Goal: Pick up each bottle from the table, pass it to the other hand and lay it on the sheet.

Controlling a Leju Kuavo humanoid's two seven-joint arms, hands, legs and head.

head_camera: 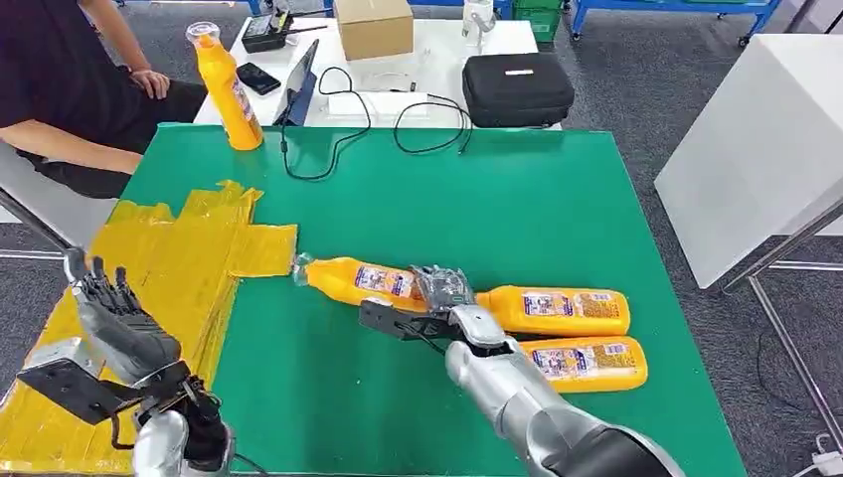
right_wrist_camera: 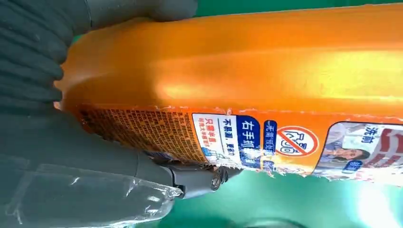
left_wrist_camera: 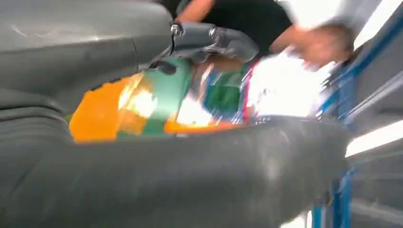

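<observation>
Right hand (head_camera: 444, 291) grasps a lying orange bottle (head_camera: 360, 281) on the green table (head_camera: 477, 199), its cap beside the yellow sheet (head_camera: 169, 268). 2 more bottles (head_camera: 569, 336) lie near the right arm; 1 stands upright (head_camera: 228, 90) at the far edge. Left hand (head_camera: 117, 318) hovers over the sheet, released, fingers spread.

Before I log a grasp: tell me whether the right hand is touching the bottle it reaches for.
Touching. In the right wrist view, the right hand wraps the orange bottle, thumb and fingers pressed against it.
</observation>
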